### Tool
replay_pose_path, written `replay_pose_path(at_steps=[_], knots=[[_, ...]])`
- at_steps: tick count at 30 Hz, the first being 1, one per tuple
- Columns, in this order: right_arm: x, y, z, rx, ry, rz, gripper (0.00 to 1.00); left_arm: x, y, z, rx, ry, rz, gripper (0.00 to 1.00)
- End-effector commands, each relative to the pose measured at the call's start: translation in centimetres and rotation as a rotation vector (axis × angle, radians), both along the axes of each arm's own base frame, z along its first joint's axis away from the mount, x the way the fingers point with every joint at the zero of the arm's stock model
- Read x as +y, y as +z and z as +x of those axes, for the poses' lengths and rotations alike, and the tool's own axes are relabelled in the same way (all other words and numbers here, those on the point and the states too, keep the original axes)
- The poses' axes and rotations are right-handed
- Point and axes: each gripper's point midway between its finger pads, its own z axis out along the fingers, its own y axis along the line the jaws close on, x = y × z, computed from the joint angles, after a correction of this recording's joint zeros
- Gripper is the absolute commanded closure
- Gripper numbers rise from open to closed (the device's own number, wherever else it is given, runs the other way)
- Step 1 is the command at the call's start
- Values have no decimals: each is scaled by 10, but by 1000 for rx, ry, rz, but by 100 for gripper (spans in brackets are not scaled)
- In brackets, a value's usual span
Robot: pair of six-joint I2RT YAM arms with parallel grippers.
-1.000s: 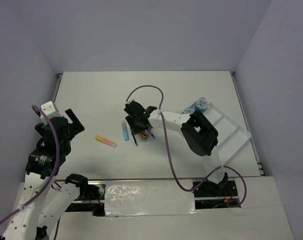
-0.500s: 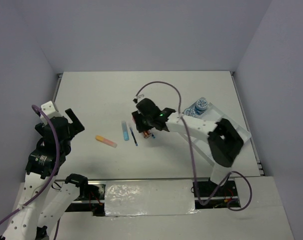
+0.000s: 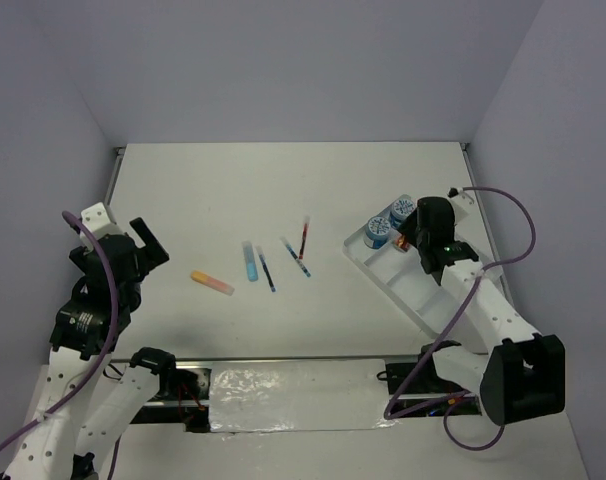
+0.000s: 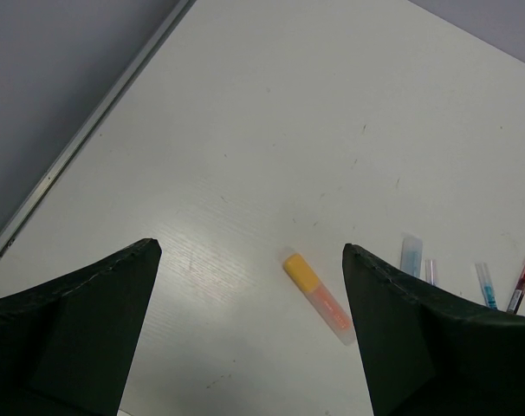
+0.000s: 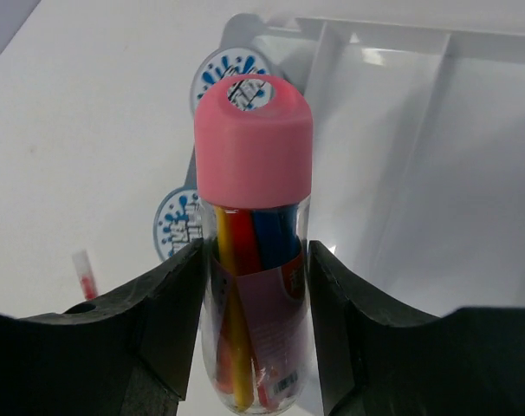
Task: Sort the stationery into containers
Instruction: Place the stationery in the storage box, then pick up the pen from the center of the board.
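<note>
Pink-capped clear plastic stubby marker (image 5: pixel 252 260): gripped by the right jaws, over the white divided plastic tray (image 5: pixel 392 165), next to two round blue-white patterned tubs (image 3: pixel 379 231). Step judged: depositing. Next move calls for lowering into a compartment, clear of tubs and dividers. Left jaws wide open above the table (image 3: pixel 183 200), near the yellow-orange stubby stick (image 3: pixel 212 282); thin pens (image 3: pixel 267 270) well apart.

The tube (image 5: pixel 254 139) you hold is clear with a pink cap; yellow, red and blue show inside it. The two tubs (image 5: pixel 178 224) are white with blue splashes. The tray (image 5: pixel 392 173) is plain white, as is the desk (image 4: pixel 271 130). On it lie a yellow-orange stick (image 4: pixel 319 300), a light-blue stick (image 3: pixel 249 263), blue pens (image 3: pixel 267 271) and a red pen (image 3: pixel 302 243). Your left pincer (image 4: pixel 245 329) and right pincer (image 5: pixel 254 295) are black, and the cables (image 3: pixel 503 192) purple.
</note>
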Motion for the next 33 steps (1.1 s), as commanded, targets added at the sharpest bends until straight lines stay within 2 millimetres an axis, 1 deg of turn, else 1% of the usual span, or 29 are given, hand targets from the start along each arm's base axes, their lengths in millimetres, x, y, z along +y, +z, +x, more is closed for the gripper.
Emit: replay_pose_path(at_steps=[1, 3, 4, 6, 7, 10, 11, 12, 13, 14, 15, 17, 18, 19, 20, 21, 22, 23, 24, 25, 26, 27, 28, 29, 30, 31, 32, 33], knots=[[-24, 21, 20, -94, -178, 61, 88, -2, 7, 5, -29, -18, 11, 1], [-27, 12, 25, -79, -203, 87, 84, -2, 6, 5, -28, -22, 12, 1], [-32, 2, 30, -57, -211, 99, 82, -2, 6, 5, -29, -24, 11, 1], [-31, -5, 35, -37, -202, 107, 79, -3, 6, 6, -25, -27, 12, 1], [-32, -14, 36, -11, -201, 102, 79, -4, 6, 6, -26, -31, 10, 1], [-34, -26, 37, 18, -215, 109, 78, -4, 5, 7, -19, -34, 13, 1], [-35, -33, 35, 31, -220, 114, 77, -5, 5, 7, -20, -35, 12, 1], [-35, -34, 35, 22, -222, 120, 64, -5, 5, 7, -19, -37, 12, 1], [-34, -40, 32, 30, -222, 129, 31, -5, 4, 8, -17, -37, 13, 1], [-34, -40, 32, 30, -223, 132, 18, -5, 4, 8, -17, -39, 13, 1], [-33, -41, 32, 32, -217, 131, 8, -5, 4, 8, -17, -38, 12, 1], [-31, -36, 32, 25, -200, 134, 5, -5, 4, 8, -15, -41, 14, 1], [-32, -24, 31, 0, -196, 129, 0, -6, 4, 8, -15, -41, 12, 1], [-32, -24, 31, -1, -198, 127, 0, -6, 4, 8, -15, -41, 12, 1], [-32, -19, 29, -8, -192, 120, 0, -6, 3, 9, -13, -43, 13, 1], [-31, -2, 27, -52, -180, 119, 0, -6, 4, 9, -14, -43, 13, 1], [-22, 8, 27, -81, -143, 117, 1, -6, 3, 9, -13, -45, 13, 1], [-7, 33, 36, -177, -46, 81, 5, -7, 3, 9, -11, -46, 12, 1], [38, 52, 33, -255, 120, 73, 9, -7, 3, 9, -12, -44, 12, 1], [67, 73, 37, -317, 228, 54, 11, -7, 3, 10, -8, -45, 13, 1], [84, 71, 34, -263, 298, -48, 13, -6, 3, 11, -7, -43, 13, 1], [130, 86, 46, -226, 393, -96, 13, -6, 2, 11, -6, -41, 13, 1], [145, 80, 49, -156, 425, -159, 14, -6, 2, 11, -4, -39, 12, 1], [147, 57, 47, -32, 442, -267, 14, -6, 0, 11, 7, -36, 16, 1], [174, 49, 62, 17, 476, -297, 14, -6, 0, 11, 9, -35, 17, 1], [179, 34, 61, 90, 488, -327, 14, -6, 0, 11, 10, -34, 16, 1], [189, 4, 66, 169, 508, -334, 14, -5, -1, 11, 13, -33, 19, 1], [199, 7, 73, 166, 508, -325, 15, -5, -1, 12, 13, -33, 19, 1]])
